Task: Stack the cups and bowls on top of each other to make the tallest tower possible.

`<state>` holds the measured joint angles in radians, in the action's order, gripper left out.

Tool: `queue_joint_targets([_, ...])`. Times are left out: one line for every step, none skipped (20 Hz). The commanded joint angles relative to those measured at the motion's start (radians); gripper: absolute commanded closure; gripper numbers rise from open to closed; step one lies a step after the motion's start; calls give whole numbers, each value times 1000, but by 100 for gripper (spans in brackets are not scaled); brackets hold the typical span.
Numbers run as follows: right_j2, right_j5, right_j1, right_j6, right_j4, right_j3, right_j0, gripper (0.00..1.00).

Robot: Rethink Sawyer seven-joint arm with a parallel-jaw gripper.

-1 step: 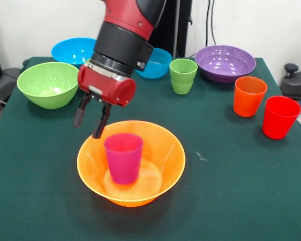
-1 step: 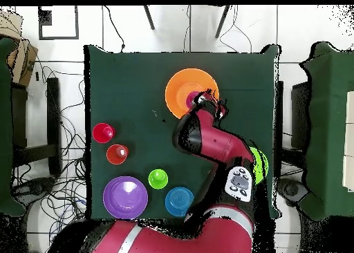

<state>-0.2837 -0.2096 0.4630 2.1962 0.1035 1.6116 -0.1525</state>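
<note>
The big orange bowl [image 1: 166,150] [image 2: 177,84] sits near the table's middle with the purple cup [image 1: 123,157] [image 2: 189,98] standing upright inside it. My gripper [image 1: 89,125] [image 2: 206,99] hangs just above the bowl's rim, beside the purple cup and apart from it. It is open, with nothing between its fingers. The green bowl [image 1: 47,84] rests at the left; in the overhead view the arm half hides it [image 2: 261,164]. A green cup [image 1: 182,75] [image 2: 157,178], an orange cup [image 1: 249,95] [image 2: 117,154] and a red cup [image 1: 280,116] [image 2: 103,133] stand upright on the cloth.
A purple bowl [image 1: 224,63] [image 2: 125,196] sits at the back right. A large blue bowl [image 1: 72,50] is at the back left, and a smaller blue bowl [image 1: 158,64] [image 2: 179,201] shows partly behind the arm. Green cloth covers the table [image 1: 231,191].
</note>
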Motion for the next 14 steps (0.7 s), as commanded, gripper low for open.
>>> queue_joint_targets([160,66,142,79,-132,105,-53,0])
queue_joint_targets([164,67,156,81,-142,122,-60,0])
queue_joint_targets([165,68,172,84,-152,142,-67,0])
queue_joint_targets([165,64,182,87,-161,157,-73,0])
queue_joint_targets([160,57,190,90,-169,173,-76,0])
queue_joint_targets([160,49,195,92,-181,187,-85,0])
queue_joint_targets([171,41,195,93,-197,194,-103,0])
queue_joint_targets([178,31,196,92,-214,203,-117,0])
queue_joint_targets([180,19,193,95,-226,211,-125,0])
queue_joint_targets([181,7,191,98,-238,219,-132,0])
queue_joint_targets([180,-8,187,103,-246,225,-133,0])
queue_joint_targets([179,-19,179,108,-249,229,-133,0])
queue_joint_targets([165,-26,167,110,-242,228,-121,0])
queue_joint_targets([150,-33,154,113,-235,227,-110,0])
